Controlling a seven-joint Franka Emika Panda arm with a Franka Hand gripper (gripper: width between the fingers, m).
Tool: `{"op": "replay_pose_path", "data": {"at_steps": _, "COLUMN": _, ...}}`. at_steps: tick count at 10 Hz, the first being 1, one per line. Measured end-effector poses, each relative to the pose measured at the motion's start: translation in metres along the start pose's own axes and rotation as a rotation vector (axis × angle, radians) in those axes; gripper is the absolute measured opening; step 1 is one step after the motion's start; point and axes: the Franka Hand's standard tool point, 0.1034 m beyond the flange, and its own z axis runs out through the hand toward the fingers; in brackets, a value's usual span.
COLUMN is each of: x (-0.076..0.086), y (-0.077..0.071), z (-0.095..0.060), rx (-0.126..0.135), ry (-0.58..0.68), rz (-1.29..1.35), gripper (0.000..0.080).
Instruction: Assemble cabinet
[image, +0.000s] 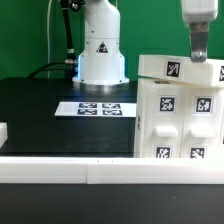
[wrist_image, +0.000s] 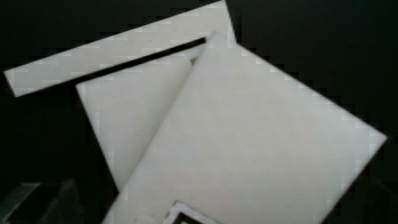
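Note:
The cabinet (image: 180, 108) is the big white box with black-and-white tags, at the exterior view's right by the front rail. My gripper (image: 198, 56) hangs straight down over its top panel (image: 172, 67), fingertips at or just above the top edge. The exterior view shows the fingers as one narrow column, so the gap is hidden. In the wrist view the cabinet's flat white panels (wrist_image: 231, 130) fill most of the picture, with part of a tag (wrist_image: 185, 213) at the edge. One dim finger (wrist_image: 36, 203) shows beside the panel; the other is lost in the dark.
The marker board (image: 100, 108) lies on the black table (image: 50, 120) in front of the robot's white base (image: 100, 50). A white rail (image: 60, 165) runs along the front edge. A small white piece (image: 3, 130) sits at the exterior view's far left.

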Motion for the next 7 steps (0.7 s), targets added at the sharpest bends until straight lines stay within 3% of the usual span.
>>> {"op": "replay_pose_path", "data": {"at_steps": 4, "x": -0.0015, "y": 0.0006, "z": 0.0017, "rx": -0.005, "ry": -0.003, "rz": -0.105, "gripper": 0.0797}}
{"op": "replay_pose_path", "data": {"at_steps": 7, "x": -0.0055, "y": 0.0008, "z": 0.001, "rx": -0.046, "ry": -0.01, "rz": -0.456, "gripper": 0.0797}}
